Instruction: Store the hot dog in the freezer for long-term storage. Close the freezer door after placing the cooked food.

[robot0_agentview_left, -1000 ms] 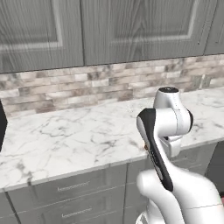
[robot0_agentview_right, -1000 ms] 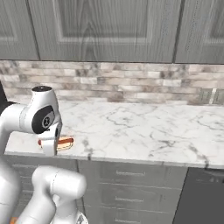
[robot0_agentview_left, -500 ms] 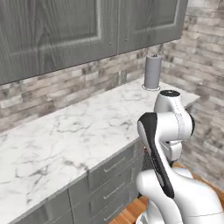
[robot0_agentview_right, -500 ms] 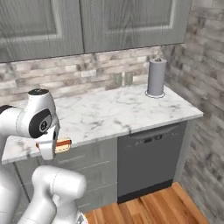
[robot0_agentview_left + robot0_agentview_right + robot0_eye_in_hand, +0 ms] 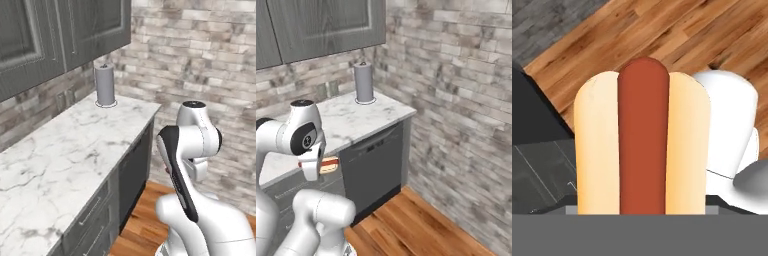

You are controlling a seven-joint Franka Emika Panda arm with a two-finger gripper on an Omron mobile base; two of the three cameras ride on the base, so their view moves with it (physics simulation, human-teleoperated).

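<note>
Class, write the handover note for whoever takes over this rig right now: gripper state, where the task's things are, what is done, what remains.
Gripper: shut on the hot dog, carried close to the arm, off the marble counter, above the wooden floor.
Nearby: paper towel roll at the counter's end, dark dishwasher front below it, brick wall ahead.
Done: hot dog picked up.
Left: reach the freezer, place the hot dog inside, close the freezer door.

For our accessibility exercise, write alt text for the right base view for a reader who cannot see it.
A white robot arm carries a hot dog in its end effector beside a marble counter with a grey paper towel roll, brick walls and a wood floor.
</note>
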